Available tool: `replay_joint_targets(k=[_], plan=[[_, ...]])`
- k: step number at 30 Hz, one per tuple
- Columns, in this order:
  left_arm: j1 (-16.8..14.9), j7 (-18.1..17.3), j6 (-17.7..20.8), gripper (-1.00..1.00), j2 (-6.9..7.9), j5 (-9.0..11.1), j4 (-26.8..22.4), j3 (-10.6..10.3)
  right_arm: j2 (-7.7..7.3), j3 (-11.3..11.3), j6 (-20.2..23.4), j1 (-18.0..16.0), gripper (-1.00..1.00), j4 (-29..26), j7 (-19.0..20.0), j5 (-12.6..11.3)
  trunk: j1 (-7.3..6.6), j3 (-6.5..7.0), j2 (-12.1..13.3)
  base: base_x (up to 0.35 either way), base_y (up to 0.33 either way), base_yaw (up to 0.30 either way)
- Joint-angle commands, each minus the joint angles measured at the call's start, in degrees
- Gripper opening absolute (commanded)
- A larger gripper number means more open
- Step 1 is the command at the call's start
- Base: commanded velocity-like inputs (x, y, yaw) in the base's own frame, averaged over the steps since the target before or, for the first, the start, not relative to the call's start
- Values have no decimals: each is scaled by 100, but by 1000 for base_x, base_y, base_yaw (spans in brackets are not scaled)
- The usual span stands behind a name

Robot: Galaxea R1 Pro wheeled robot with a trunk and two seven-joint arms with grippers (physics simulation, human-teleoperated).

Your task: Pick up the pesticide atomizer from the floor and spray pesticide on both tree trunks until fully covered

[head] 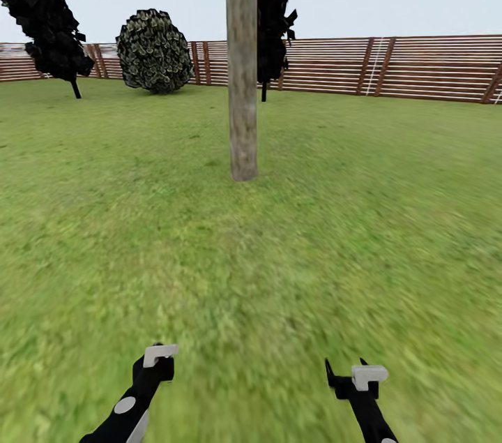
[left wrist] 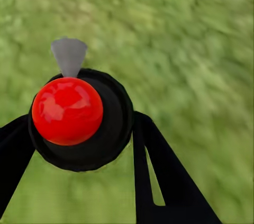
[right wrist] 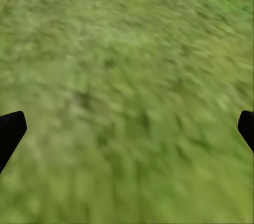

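Left wrist view shows the pesticide atomizer end-on, pinched between the black jaws of the left gripper: a round black body with a glossy red ball on top and a small grey nozzle jutting past it, so its long axis runs straight toward the camera and its full length cannot be made out. Below it lies the blurred green floor. In the head view, the left gripper sits low, on the near side of the tree trunk, and the atomizer there is hard to make out behind the arm. The right gripper hangs beside it over the grass; in the right wrist view its jaws are spread wide, only the two black tips peeking in at the edges. The trunk stands upright ahead of both arms, its long axis vertical and its top cut off by the frame. Beyond it are a round bush and the brown slatted fence.
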Motion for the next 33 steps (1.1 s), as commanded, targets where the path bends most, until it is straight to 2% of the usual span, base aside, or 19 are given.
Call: replay_joint_targets(k=[1, 33], plan=[[1, -4, 0, -100, 0, -2, -1, 1, 0, 0, 1, 0, 100, 0, -2, 0, 0, 0, 0, 339, 92, 0], [1, -4, 0, -100, 0, -3, -1, 1, 0, -1, 1, 0, 100, -11, -4, -9, 0, 0, 0, 339, 88, 0]])
